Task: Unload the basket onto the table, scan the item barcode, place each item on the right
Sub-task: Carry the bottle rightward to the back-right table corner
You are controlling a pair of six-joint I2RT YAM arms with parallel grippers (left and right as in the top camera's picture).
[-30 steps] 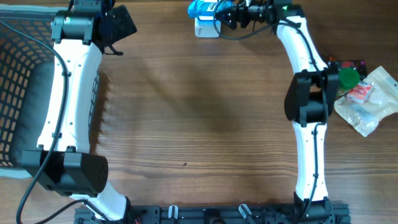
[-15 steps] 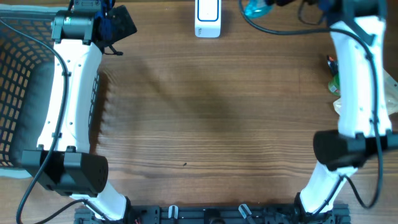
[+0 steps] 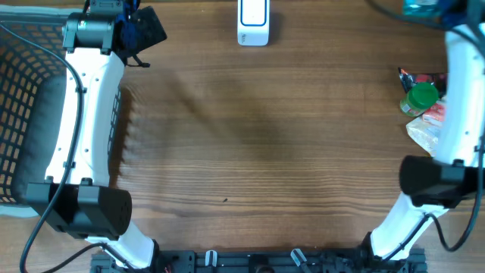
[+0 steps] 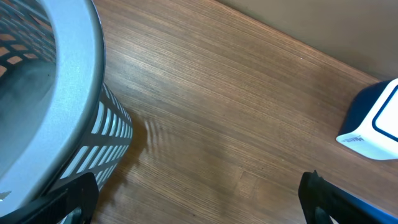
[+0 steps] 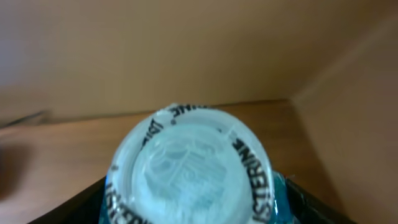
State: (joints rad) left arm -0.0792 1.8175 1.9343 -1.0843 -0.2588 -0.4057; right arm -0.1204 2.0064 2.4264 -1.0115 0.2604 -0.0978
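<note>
overhead / bottle: blue bottle [image 3: 419,7] at the far right edge of view, in the right gripper [image 3: 433,7], up off the table [image 3: 265,152]; mostly cropped.
overhead / scanner: white scanner [image 3: 252,23] far centre, well apart from the bottle, nothing in front of it.
overhead / pile: green-capped bottle [image 3: 423,97] and packets [image 3: 430,127] on the right, right arm [image 3: 458,91] passing just beside them.
overhead / left gripper: left gripper [image 3: 148,30] far left, beside the basket [image 3: 19,98], holding nothing.
left wrist / tool: fingers [image 4: 71,196] spread wide, only bare wood between them.
left wrist / surroundings: basket rim on the left, scanner at the right edge, both apart from the fingers.
right wrist / bottle: seen cap-on, white cap [image 5: 189,165] with printed lettering, blue body showing at both sides. No barcode visible.
right wrist / tool: dark fingers [image 5: 84,202] flank the bottle body on both sides; reads as clamped on it, contact itself out of view.
step (judgement): bottle not at the scanner; already been there, now being carried away to the right.
risk 1: barcode side unknown from here. If it faced away from the scanner window, no read.
risk 2: round smooth body in a two-finger pinch could twist or slip during a fast swing or wrist roll.
risk 3: arm sits close to the pile; a low sweep could knock the green-capped bottle over.
risk 4: bottle is near the far table edge; a drop here may go off the table.
</note>
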